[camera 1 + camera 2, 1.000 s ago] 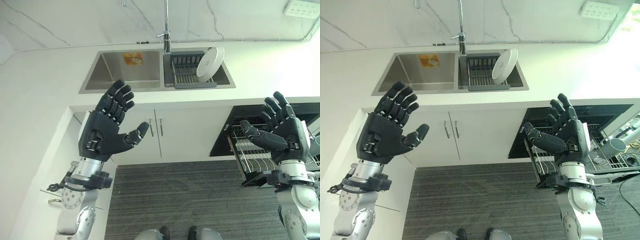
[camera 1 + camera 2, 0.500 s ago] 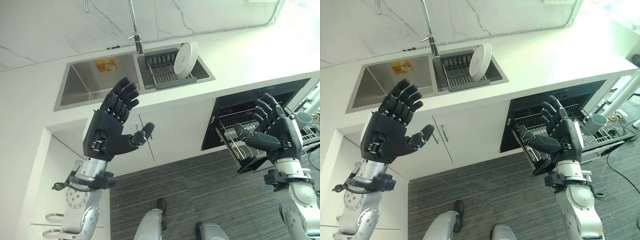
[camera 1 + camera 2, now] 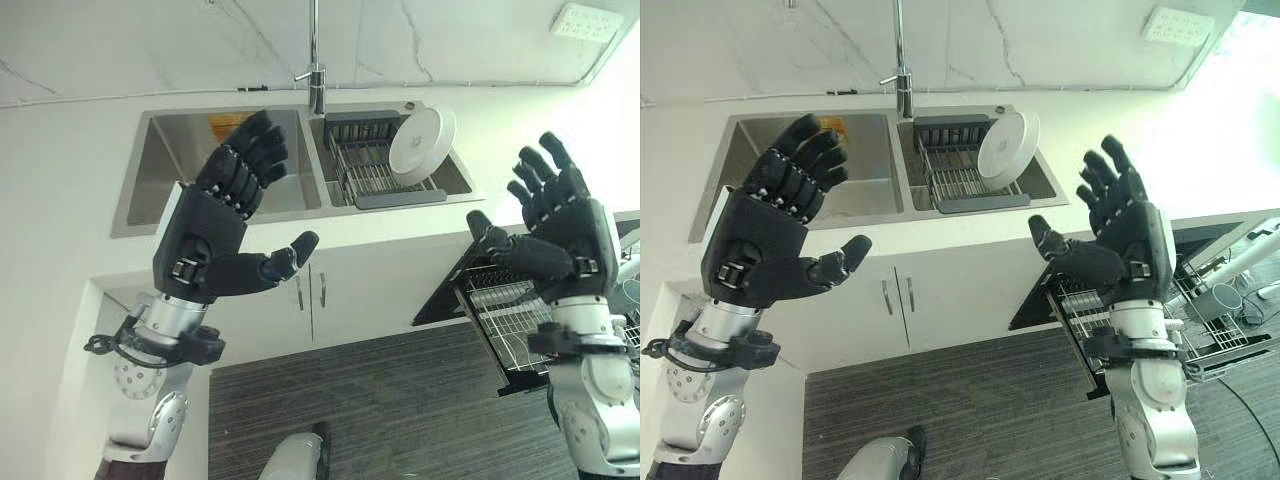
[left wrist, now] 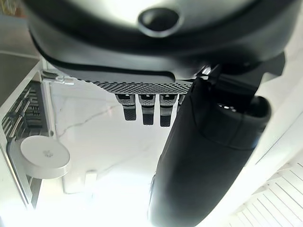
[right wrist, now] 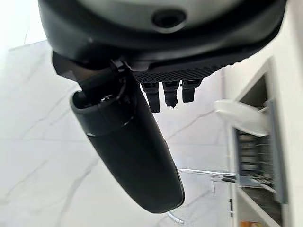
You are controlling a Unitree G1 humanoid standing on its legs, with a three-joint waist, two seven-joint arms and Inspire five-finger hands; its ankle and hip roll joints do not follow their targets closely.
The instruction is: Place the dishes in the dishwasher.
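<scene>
While both hands are hanging empty in the air, the left hand (image 3: 205, 250) and right hand (image 3: 565, 240) are holding their fingers spread; beyond them, a white plate (image 3: 421, 140) is leaning in the sink's rack (image 3: 365, 165), with the dishwasher rack (image 3: 505, 310) sitting pulled out below.

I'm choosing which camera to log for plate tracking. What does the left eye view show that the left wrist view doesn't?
The left eye view alone shows the right hand, open, the pulled-out dishwasher rack below the counter, the cabinet doors and the empty left basin. The left wrist view alone shows its own hand's fingertips from very close against the marble wall. Both show the open left hand, the white plate and the drying rack holding it.
</scene>
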